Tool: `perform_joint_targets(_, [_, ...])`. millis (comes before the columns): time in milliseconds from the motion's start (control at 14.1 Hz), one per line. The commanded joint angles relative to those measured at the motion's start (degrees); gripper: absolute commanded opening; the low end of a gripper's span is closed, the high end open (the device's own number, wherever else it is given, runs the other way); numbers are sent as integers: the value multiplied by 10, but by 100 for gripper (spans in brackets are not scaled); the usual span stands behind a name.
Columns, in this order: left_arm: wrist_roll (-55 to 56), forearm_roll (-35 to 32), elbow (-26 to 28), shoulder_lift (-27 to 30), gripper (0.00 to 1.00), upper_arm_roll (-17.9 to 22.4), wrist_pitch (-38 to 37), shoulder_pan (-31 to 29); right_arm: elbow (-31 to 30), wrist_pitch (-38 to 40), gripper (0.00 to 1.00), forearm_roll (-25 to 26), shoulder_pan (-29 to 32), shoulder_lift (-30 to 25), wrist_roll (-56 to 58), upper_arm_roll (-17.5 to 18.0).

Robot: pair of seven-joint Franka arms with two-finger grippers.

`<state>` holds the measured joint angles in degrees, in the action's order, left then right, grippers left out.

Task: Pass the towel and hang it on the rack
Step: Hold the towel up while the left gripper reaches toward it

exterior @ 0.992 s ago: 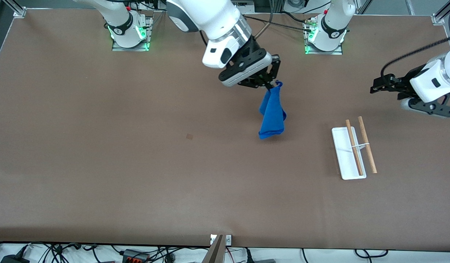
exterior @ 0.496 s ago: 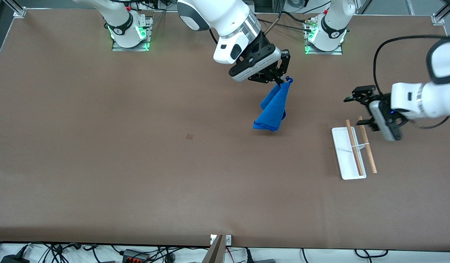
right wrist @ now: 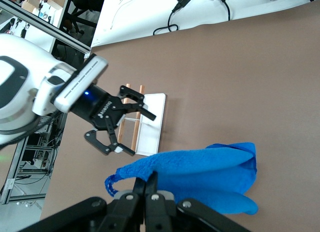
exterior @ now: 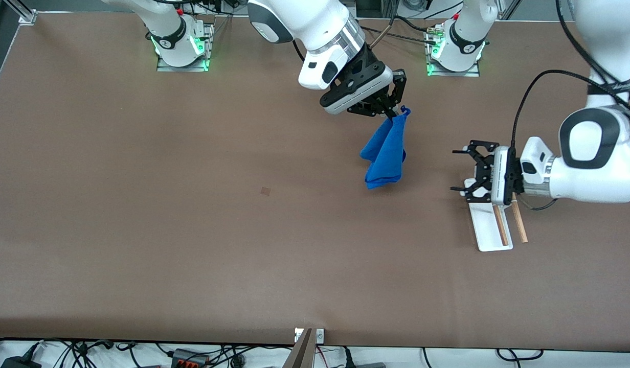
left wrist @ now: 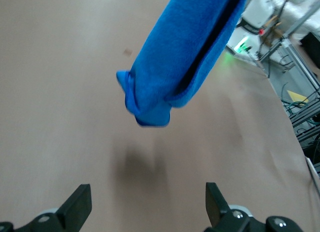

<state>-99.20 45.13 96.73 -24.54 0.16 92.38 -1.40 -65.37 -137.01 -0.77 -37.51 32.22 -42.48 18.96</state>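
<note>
Right gripper (exterior: 394,113) pinches towel (exterior: 385,156) corner, cloth dangling mid-table. Left gripper (exterior: 460,171), fingers spread, faces it over rack (exterior: 486,225). We judge: grab upper hem before release.

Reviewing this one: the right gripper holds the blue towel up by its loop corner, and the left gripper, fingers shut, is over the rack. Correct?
Not quite. The left gripper is open, fingers spread, as the front view shows. The rest stands: the right gripper holds the towel by its loop corner, and the left is over the rack.
</note>
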Motion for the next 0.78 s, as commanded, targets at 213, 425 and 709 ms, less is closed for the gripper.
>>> perform_joint_targets(213, [-115,123,76,-31,100,-5,3,4,14,-1,0,1,-1,7,-8,1])
perform_joint_targets(425, [-147,172,102,-37,100,-14,8,5,14,-1,0,1,-1,7,-8,1])
perform_joint_targets(709, [-179,211,106,-44,100,-17,13,22,13,-1,0,2,-1,7,-8,1])
